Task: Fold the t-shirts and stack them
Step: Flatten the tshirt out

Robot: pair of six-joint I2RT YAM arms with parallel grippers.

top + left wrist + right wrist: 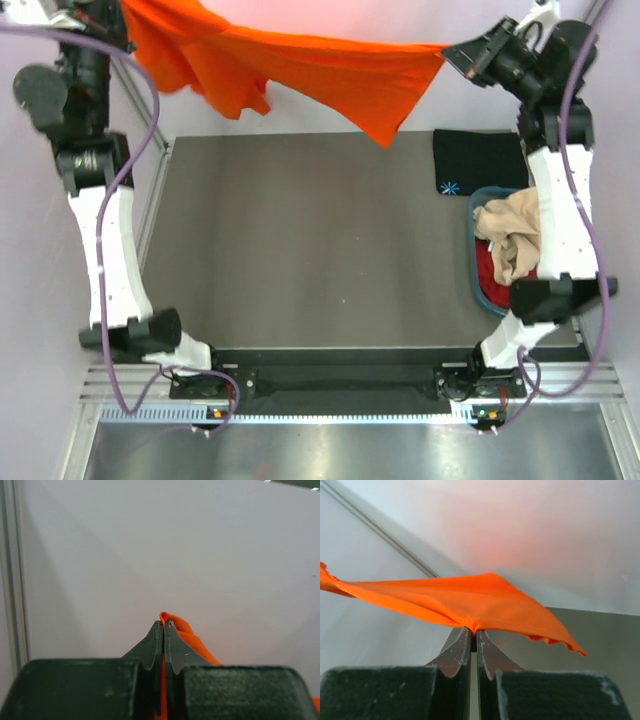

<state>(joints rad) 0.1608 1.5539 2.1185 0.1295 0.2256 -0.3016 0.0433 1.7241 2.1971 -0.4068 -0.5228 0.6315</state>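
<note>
Orange shirt (300,70) hangs stretched in the air over the far edge of the surface (300,260), held at both ends.

Left end: left fingers (150,647) are pressed together on a bunched fold of the orange cloth. A small hump of it pokes out above the tips in the left wrist view. From there the cloth droops in loose folds, then runs as a taut band to the right, with one pointed corner hanging down.

Right end: right fingers (456,652) are pressed together, pinching the edge of the same shirt.

At the far right of the surface, black shirt (480,155) lies flat, with a light-blue star mark (450,187) at its near left corner. Just nearer, teal tub (471,250) holds the beige shirt (510,235), crumpled on top of the dark red shirt (488,272). The right arm (565,220) partly hides the tub.
</note>
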